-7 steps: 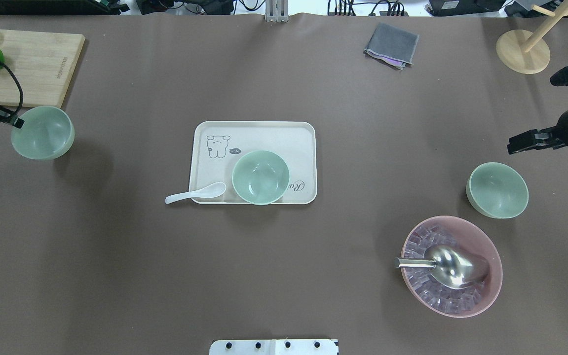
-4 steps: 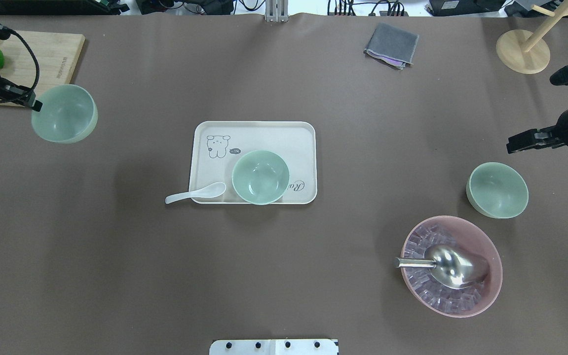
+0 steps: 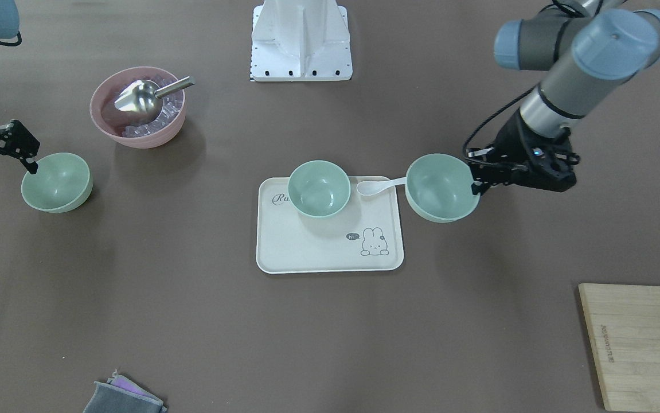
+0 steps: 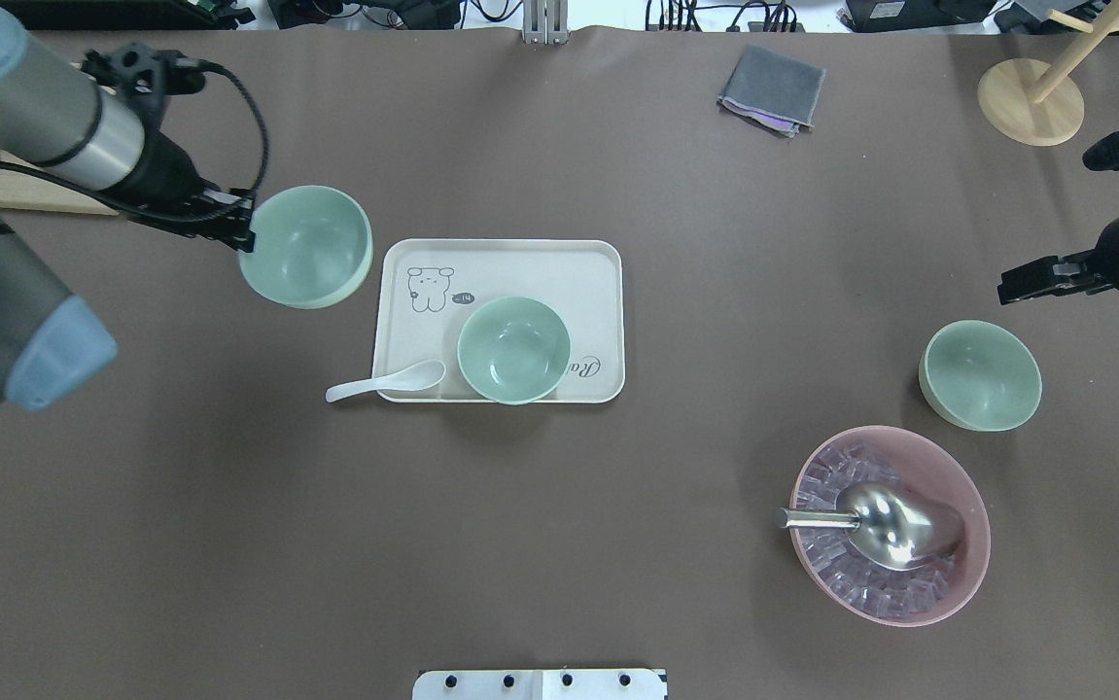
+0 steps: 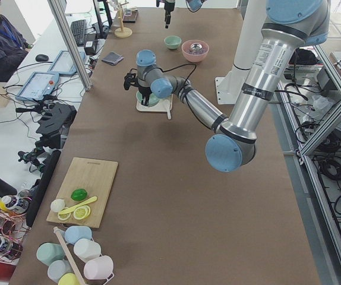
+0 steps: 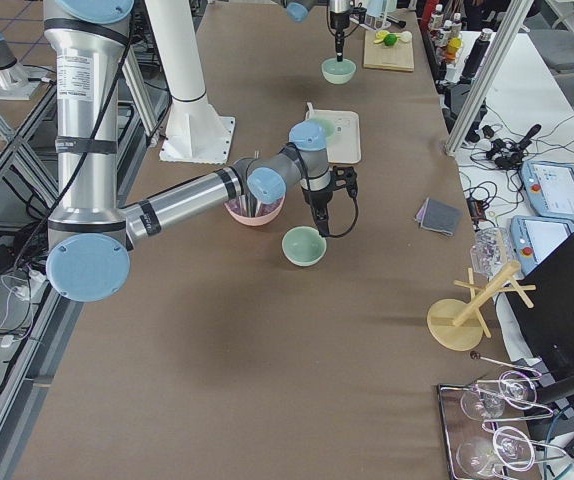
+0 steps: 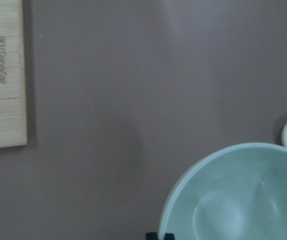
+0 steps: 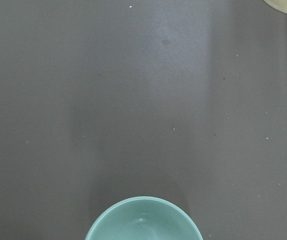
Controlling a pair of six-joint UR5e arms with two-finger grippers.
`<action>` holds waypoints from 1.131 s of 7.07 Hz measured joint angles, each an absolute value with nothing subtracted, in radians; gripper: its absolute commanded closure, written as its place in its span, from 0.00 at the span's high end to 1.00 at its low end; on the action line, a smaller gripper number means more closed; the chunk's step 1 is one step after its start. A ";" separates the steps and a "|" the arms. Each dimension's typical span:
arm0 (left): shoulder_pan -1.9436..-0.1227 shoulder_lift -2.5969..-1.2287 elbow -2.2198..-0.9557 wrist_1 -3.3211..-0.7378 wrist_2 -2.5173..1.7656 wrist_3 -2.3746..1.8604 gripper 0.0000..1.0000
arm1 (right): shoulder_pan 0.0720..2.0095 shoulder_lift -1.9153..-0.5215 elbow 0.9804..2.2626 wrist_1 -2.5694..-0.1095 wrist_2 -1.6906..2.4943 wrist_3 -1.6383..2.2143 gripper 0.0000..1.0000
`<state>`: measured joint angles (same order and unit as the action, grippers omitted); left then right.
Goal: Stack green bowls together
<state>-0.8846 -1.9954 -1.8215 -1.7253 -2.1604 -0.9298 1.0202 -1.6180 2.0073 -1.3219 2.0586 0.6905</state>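
Observation:
Three pale green bowls show. My left gripper (image 4: 246,231) is shut on the rim of one green bowl (image 4: 306,245) and holds it above the table, just off the tray's left edge; it also shows in the front view (image 3: 441,186) and the left wrist view (image 7: 243,195). A second green bowl (image 4: 513,350) sits on the cream tray (image 4: 520,262). The third green bowl (image 4: 980,374) stands on the table at the right. My right gripper (image 3: 0,169) is open and empty, beside and above that bowl's far rim.
A pink bowl (image 4: 982,530) with ice and a metal scoop stands near the third bowl. A white spoon (image 4: 389,379) leans on the tray's front left edge. A cutting board (image 3: 639,344) lies far left, with a grey cloth (image 4: 773,87) and a wooden stand (image 4: 1031,102) at the back.
My left gripper has carried its green bowl rightward from beside the cutting board to the tray's left edge. The right arm has hardly moved.

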 measured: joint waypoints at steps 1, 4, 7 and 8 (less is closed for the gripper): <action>-0.816 -2.063 -1.820 -1.667 -2.112 -1.006 0.00 | 1.020 -1.618 2.007 -1.320 2.059 0.693 1.00; -0.656 -2.210 -1.772 -1.569 -1.993 -1.165 0.00 | 1.020 -1.618 2.007 -1.316 2.057 0.695 1.00; -0.588 -2.264 -1.702 -1.574 -1.931 -1.222 0.00 | 1.019 -1.618 2.006 -1.316 2.056 0.695 1.00; -0.581 -2.266 -1.693 -1.579 -1.928 -1.225 0.00 | 1.019 -1.618 2.006 -1.316 2.056 0.695 1.00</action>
